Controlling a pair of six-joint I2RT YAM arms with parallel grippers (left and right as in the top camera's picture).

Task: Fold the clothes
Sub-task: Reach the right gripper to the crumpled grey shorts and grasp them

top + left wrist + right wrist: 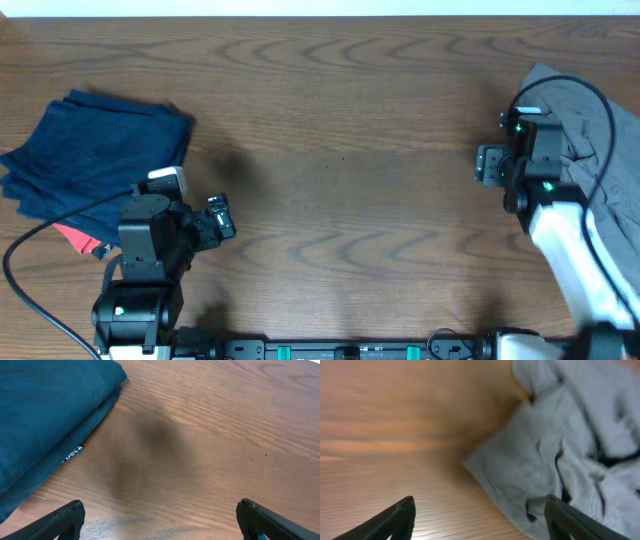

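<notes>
The grey shorts [590, 130] lie crumpled at the table's right edge, partly under my right arm. In the right wrist view the grey shorts [560, 450] fill the right half, bunched in folds. My right gripper [492, 163] is open and empty; its fingertips [480, 517] straddle the cloth's near edge, one finger over bare wood, the other over the fabric. My left gripper [218, 216] is open and empty above bare wood; its fingertips [160, 520] are spread wide beside the navy stack.
A stack of folded dark navy garments [90, 150] lies at the left, also in the left wrist view [45, 420]. A small red cloth piece [80, 238] peeks out beside the left arm. The wooden table [340, 150] spans the middle.
</notes>
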